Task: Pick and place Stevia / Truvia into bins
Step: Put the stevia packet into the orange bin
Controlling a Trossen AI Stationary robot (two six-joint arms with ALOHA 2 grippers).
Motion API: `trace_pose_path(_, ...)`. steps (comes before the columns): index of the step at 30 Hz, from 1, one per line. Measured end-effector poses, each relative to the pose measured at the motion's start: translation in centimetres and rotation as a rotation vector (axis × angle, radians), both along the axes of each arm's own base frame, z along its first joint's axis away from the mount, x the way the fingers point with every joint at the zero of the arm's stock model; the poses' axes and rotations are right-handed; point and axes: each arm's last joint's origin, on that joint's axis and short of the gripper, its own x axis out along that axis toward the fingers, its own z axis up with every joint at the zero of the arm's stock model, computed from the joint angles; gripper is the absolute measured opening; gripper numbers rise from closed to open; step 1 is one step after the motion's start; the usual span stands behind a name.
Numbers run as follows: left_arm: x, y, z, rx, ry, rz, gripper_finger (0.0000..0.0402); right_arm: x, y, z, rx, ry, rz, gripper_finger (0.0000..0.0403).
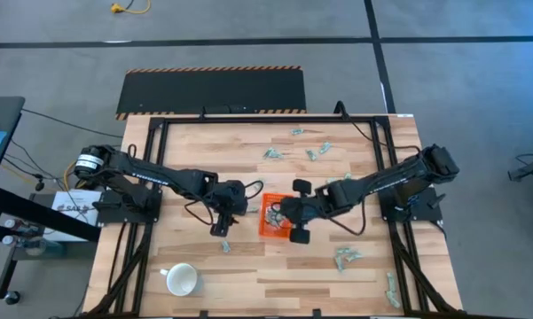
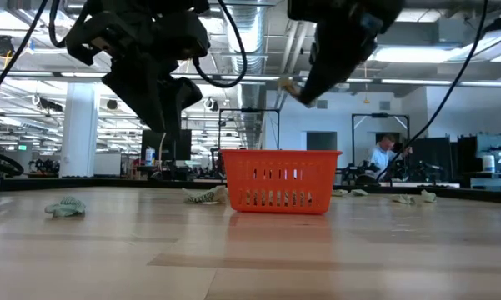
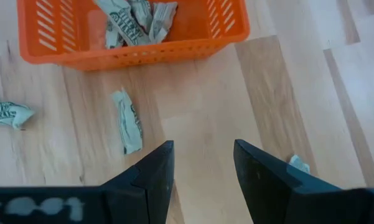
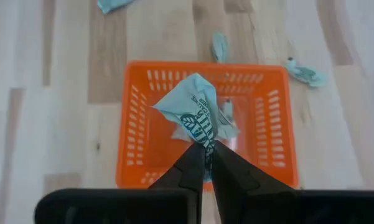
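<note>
The right end effector (image 4: 204, 163) hangs above the orange bin (image 4: 137, 155), its two dark fingers pinched together on a crumpled pale green and white Stevia sachet (image 4: 191, 115) that sticks out past the fingertips. Directly below that held sachet, inside the bin, lie a few more sachets (image 4: 227, 124). In the low view this end effector is well clear of the bin's rim, with the sachet dangling from its tip. Beyond the bin's far wall from the right end effector, single sachets lie on the wooden counter (image 4: 68, 62), one just outside the wall (image 4: 219, 45) and another off toward a corner (image 4: 305, 73). The left end effector (image 3: 202, 162) hovers over bare counter just beside the bin, its fingers apart and holding nothing. Close ahead of its fingers lies one flattened sachet (image 3: 128, 121), with another crumpled one (image 3: 6, 114) farther to the side and a small one (image 3: 300, 163) next to one finger. Past these stands the near wall of the bin, with several sachets piled inside. Farther from both end effectors, a white mug (image 1: 183, 280) sits near the counter's edge, and more sachets are scattered (image 1: 306, 146) along the opposite edge.
</note>
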Motion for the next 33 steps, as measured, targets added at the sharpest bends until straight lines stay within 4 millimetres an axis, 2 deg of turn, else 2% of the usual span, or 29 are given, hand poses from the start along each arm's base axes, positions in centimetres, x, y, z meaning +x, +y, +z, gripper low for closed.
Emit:
trace_pose_path(8,0.4,0.0,0.2,0.01,-0.044,0.008,0.0155,0.5,-1.5,-0.2,0.058,0.02,-0.012,0.0061)
trace_pose_path(13,0.4,0.1,0.2,0.024,-0.044,0.017,0.0155,0.4,-1.5,-0.3,0.062,0.031,0.0,0.0097)
trace_pose_path(17,0.4,0.1,0.2,0.025,-0.043,0.017,0.0155,-0.6,-1.3,-0.6,0.122,0.137,-0.048,0.0114)
trace_pose_path(26,0.3,0.1,0.2,0.042,-0.042,0.024,0.0155,-5.2,2.1,-1.3,0.116,0.471,-0.243,0.012)
trace_pose_path(33,0.3,0.1,0.2,0.052,-0.045,0.006,0.0155,-7.8,4.9,-1.3,0.111,0.559,-0.407,0.0124)
